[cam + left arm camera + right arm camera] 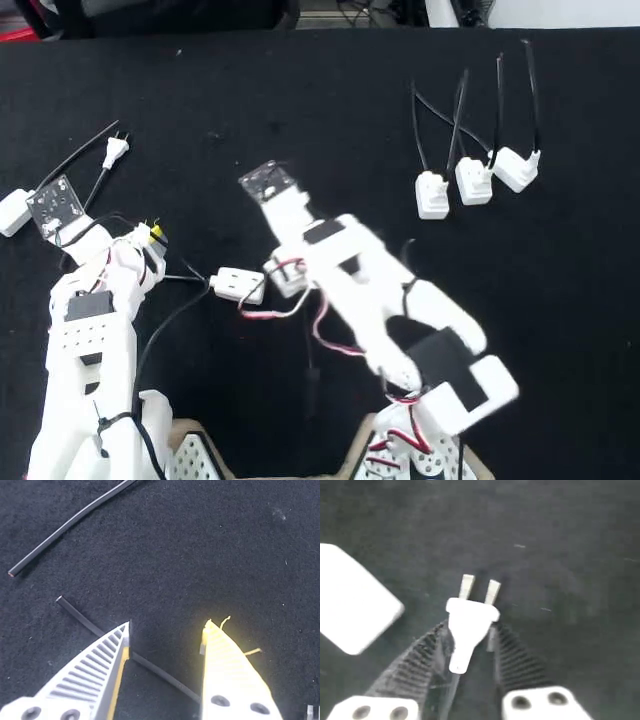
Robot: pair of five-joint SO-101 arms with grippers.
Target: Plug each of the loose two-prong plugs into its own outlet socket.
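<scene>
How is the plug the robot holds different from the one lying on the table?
The held plug is pinched in the right gripper, beside a white socket; the loose plug lies ungripped on the table, apart from any socket. Both are white with two prongs.

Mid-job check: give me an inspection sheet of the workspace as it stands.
Surface: black table.
Job's things: three filled sockets far right; centre socket; edge socket at left; loose plug far left; held plug.
Clutter: nothing seen.
Grippers: left tool open; right tool shut on held plug.
Cables: black cable lies between the left tool's fingers; black leads run from the filled sockets.
Surroundings: dark shapes past the table's far edge, unclear.
</scene>
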